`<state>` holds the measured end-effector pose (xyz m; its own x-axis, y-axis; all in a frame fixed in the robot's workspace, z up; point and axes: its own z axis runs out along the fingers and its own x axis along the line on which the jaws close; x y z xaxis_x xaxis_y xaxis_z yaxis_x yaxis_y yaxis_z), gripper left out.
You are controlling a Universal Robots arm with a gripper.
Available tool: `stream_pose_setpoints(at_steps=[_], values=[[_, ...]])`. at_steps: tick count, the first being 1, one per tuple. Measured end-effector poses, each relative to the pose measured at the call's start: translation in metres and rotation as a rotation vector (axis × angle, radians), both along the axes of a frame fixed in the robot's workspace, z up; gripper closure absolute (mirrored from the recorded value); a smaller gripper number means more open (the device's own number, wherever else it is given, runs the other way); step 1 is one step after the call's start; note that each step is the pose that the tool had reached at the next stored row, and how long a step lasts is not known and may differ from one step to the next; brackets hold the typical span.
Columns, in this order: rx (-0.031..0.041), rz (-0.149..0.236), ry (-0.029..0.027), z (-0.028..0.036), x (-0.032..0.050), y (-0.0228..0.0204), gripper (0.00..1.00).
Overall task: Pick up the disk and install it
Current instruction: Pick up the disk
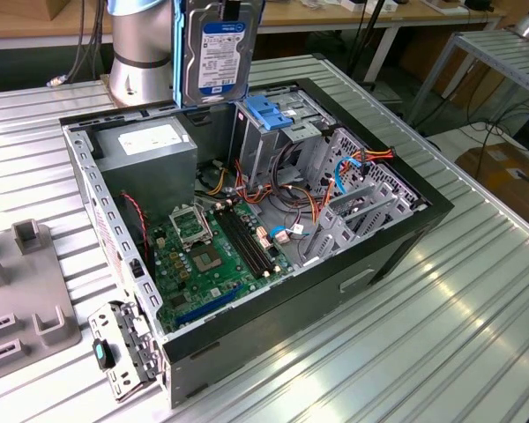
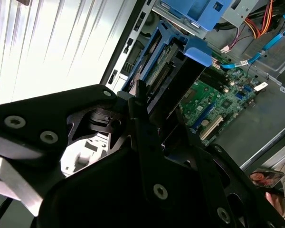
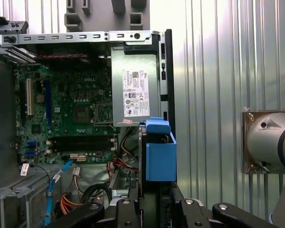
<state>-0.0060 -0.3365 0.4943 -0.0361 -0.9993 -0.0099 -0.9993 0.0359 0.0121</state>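
Arm (image 1: 141, 44) stands at the far edge of the worktop (image 1: 441, 335). Its wrist is over the open computer case (image 1: 397, 238) with the tool (image 3: 157, 194) pointing straight down.

Tool is clamped on the disk (image 1: 219, 53), with black fingers (image 2: 141, 118) on both flat sides in the second wrist view.

The disk hangs upright on edge, with its label facing the exterior view and its blue frame along the sides. It is in the air above the case's far end, clear of the parts inside.

From the exterior view, its lower edge sits between the grey power supply (image 1: 150, 145) and the blue bracket (image 1: 269, 110) on the drive cage.

In the first wrist view the disk is edge-on, just beside the power supply and close to the case's side wall. The motherboard (image 3: 71, 118) lies well off to the side.
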Motion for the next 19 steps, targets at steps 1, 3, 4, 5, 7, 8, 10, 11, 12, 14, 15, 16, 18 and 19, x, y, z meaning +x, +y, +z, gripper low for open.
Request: stream_pose_setpoints(at_steps=[1,3,4,5,7,8,10,11,12,14,15,16,18,19], values=[[0.0000,0.000,0.0000,0.0000,0.0011,0.0000,0.65],[0.0000,0.000,0.0000,0.0000,0.0035,0.0000,0.65],[0.0001,0.000,0.0000,0.0000,0.0048,0.0000,0.65],[0.0001,0.000,0.0000,0.0000,0.0063,0.0000,0.65],[-0.0001,0.000,0.0001,0.0000,0.0095,0.0000,0.65],[-0.0001,0.000,0.0000,0.0000,0.0120,0.0001,0.65],[-0.0001,0.000,0.0000,0.0000,0.0149,0.0000,0.65],[0.0000,0.000,0.0000,0.0000,0.0169,0.0000,0.65],[0.0000,0.000,0.0000,0.0000,0.0182,0.0000,0.65],[0.0000,0.000,0.0000,0.0000,0.0254,0.0000,0.65],[0.0000,0.000,0.0000,0.0000,0.0282,0.0000,0.65],[0.0000,0.000,0.0000,0.0000,0.0303,0.0000,0.65],[-0.0001,0.000,0.0000,0.0000,0.0340,0.0000,0.65],[0.0000,0.000,0.0000,0.0000,0.0357,0.0000,0.65]])
